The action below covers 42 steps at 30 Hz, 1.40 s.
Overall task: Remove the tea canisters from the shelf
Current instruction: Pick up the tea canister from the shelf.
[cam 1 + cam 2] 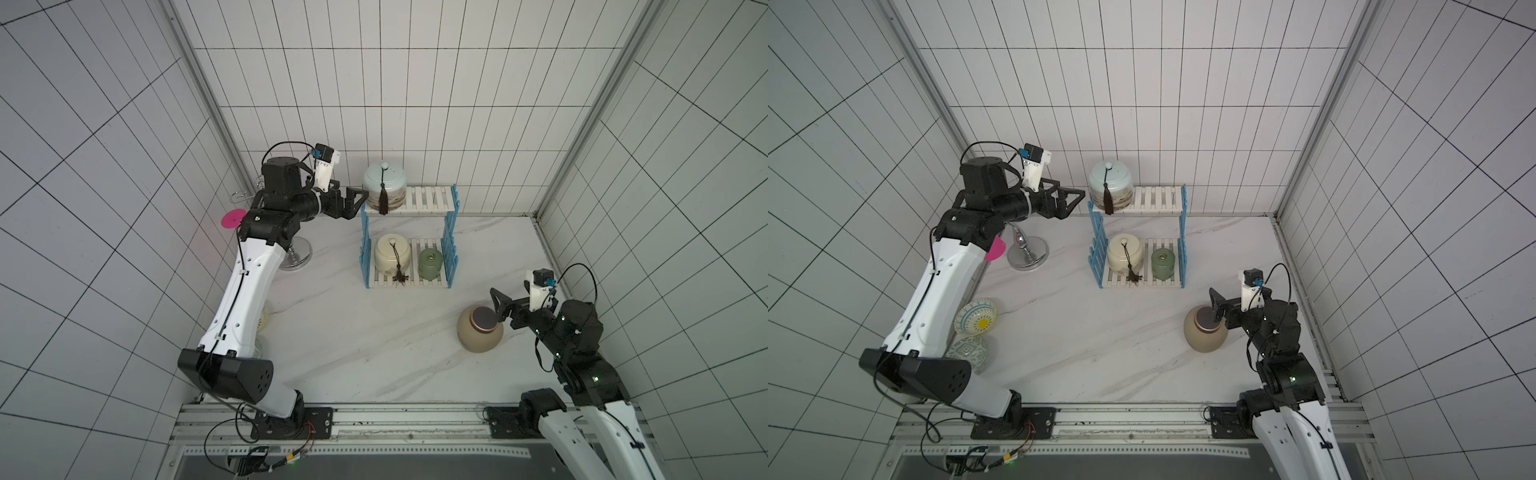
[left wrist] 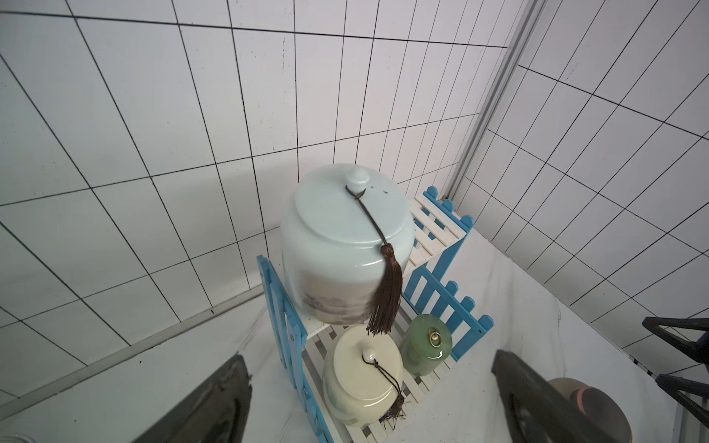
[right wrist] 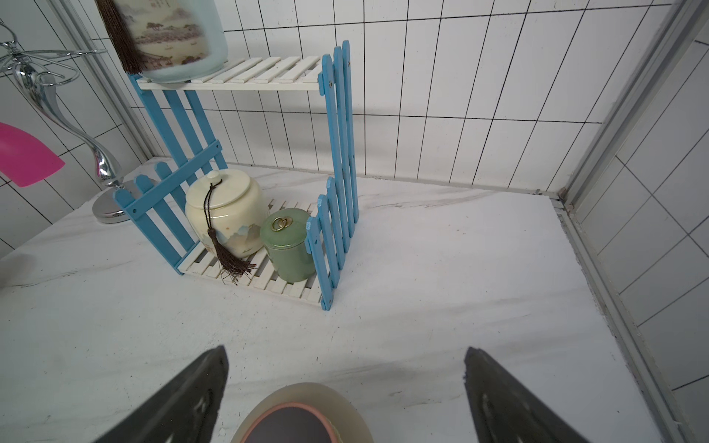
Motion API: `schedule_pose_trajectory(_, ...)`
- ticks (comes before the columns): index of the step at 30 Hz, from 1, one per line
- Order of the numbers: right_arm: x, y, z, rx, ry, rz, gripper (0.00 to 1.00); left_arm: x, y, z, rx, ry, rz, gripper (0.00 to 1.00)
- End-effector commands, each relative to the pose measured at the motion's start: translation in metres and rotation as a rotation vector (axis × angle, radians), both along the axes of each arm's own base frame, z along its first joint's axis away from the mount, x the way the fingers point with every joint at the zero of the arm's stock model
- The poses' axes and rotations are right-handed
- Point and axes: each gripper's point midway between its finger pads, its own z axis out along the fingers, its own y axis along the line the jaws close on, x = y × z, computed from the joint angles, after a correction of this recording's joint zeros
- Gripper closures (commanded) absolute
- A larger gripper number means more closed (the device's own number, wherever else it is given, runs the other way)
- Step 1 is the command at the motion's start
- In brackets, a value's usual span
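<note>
The left arm stretches high and forward, its left gripper [image 1: 359,203] spread wide; the right arm sits folded low, right gripper [image 1: 497,305] equally wide.

Marble table [image 1: 353,332], shelf [image 1: 451,249], tan canister [image 1: 473,338], chrome stand [image 1: 297,258]

top tier [image 1: 428,199]: big jar [image 1: 384,183] | bottom tier [image 1: 424,283]: mid jar [image 1: 392,252] left of cylinder [image 1: 431,262] | table [image 1: 332,332] right-front of shelf [image 1: 451,245]: flat-lid jar [image 1: 478,336]
</note>
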Motion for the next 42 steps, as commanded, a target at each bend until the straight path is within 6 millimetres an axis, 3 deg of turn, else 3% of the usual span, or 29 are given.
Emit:
schedule_pose_trajectory(1,0.000,0.002,-0.003,-0.012,-0.024,0.008,0.01,0.010,-0.005,0.002,0.076,-0.022,0.044,0.02)
schedule_pose_trajectory(8,0.000,0.005,-0.004,-0.015,-0.025,0.016,0.01,0.043,-0.021,0.017,0.031,-0.036,0.076,0.09)
schedule_pose_trajectory(18,-0.001,0.005,-0.003,-0.019,-0.026,0.017,0.01,0.085,-0.040,0.016,0.065,-0.093,0.116,0.16)
schedule_pose_trajectory(30,-0.001,0.006,-0.005,-0.021,-0.023,0.023,0.01,0.114,-0.065,0.006,0.119,-0.152,0.146,0.25)
schedule_pose_trajectory(36,-0.001,0.006,-0.005,-0.022,-0.024,0.022,0.01,0.124,-0.066,-0.007,0.136,-0.140,0.160,0.39)
schedule_pose_trajectory(42,-0.002,0.007,-0.006,-0.023,-0.020,0.024,0.01,0.132,-0.066,-0.015,0.163,-0.143,0.173,0.41)
